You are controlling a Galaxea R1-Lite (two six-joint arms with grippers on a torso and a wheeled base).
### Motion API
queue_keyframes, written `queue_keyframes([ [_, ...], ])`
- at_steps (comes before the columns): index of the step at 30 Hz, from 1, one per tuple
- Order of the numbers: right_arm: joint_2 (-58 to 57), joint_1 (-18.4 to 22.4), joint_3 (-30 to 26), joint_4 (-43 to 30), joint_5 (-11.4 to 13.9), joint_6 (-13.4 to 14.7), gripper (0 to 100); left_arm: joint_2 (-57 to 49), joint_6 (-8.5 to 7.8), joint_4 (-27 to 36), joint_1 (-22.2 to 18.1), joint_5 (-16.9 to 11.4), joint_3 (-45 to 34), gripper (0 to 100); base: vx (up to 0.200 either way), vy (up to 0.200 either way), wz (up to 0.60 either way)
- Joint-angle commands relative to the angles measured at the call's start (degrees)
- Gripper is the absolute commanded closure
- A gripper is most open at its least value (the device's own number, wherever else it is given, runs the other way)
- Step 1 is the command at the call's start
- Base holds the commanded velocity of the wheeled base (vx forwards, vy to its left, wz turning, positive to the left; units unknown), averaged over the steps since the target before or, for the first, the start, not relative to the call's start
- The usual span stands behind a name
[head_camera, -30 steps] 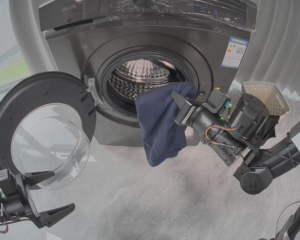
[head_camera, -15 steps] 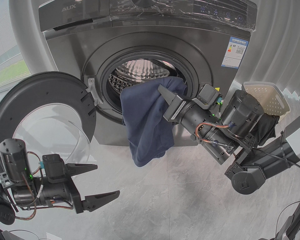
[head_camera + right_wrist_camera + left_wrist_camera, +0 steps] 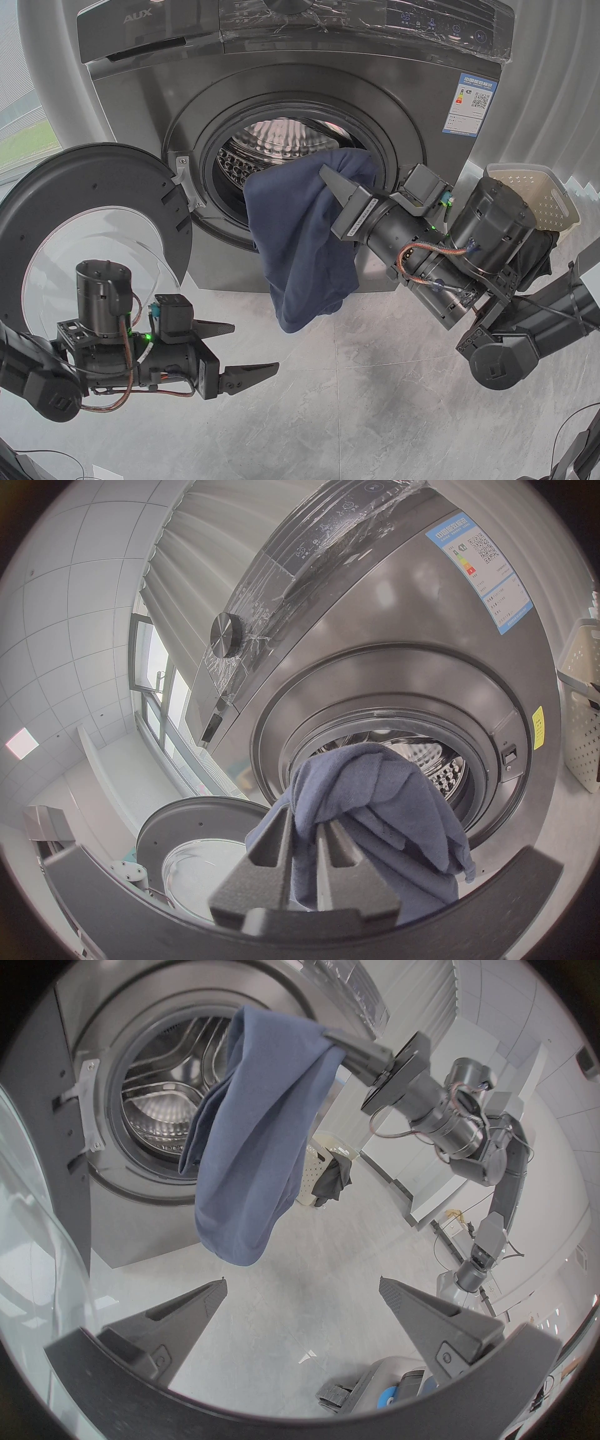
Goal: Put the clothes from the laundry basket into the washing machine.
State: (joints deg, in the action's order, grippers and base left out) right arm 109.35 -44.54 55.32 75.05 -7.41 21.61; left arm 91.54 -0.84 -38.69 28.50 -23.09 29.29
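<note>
A navy blue garment [image 3: 300, 244] hangs in front of the washing machine's [image 3: 144, 106] open drum mouth [image 3: 275, 147], its lower end dangling above the floor. My right gripper [image 3: 330, 176] is shut on the garment's top fold, just outside the drum opening; the right wrist view shows the cloth [image 3: 381, 817] pinched between the fingers [image 3: 275, 861]. My left gripper [image 3: 240, 351] is open and holds nothing, low over the floor at the left, below the open door [image 3: 81, 187]. From the left wrist view the garment [image 3: 250, 1147] hangs ahead of the open fingers [image 3: 187, 1310]. The white laundry basket [image 3: 537, 187] stands at the right with a dark cloth [image 3: 537, 250] draped on it.
The round door with its glass bowl [image 3: 94, 275] swings out to the left of the drum. Grey tiled floor [image 3: 337, 406] spreads in front of the machine. A pleated curtain [image 3: 556, 81] hangs behind the basket.
My left arm has swung in from the lower left edge toward the middle, gripper open. My right gripper carried the garment left toward the drum, then back slightly right.
</note>
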Motion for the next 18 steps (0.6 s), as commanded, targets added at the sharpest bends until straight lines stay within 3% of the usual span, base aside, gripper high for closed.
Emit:
queue_keyframes([
  [1, -1.16, -0.1, -0.57, 0.01, -0.06, -0.08, 100, 6.72, -0.04, -0.07, 0.33, 0.06, 3.14, 0, 0.0, 0.0, 0.0],
  [8, -1.07, -0.46, -0.65, 0.01, -0.06, -0.08, 100, 11.73, -0.13, -0.59, -0.38, -0.29, 6.74, 0, 0.0, 0.0, 0.0],
  [18, -1.07, -0.98, -1.71, 0.19, -0.06, -0.08, 100, 19.55, 0.14, -6.92, -0.9, -0.29, 9.29, 0, 0.0, 0.0, 0.0],
])
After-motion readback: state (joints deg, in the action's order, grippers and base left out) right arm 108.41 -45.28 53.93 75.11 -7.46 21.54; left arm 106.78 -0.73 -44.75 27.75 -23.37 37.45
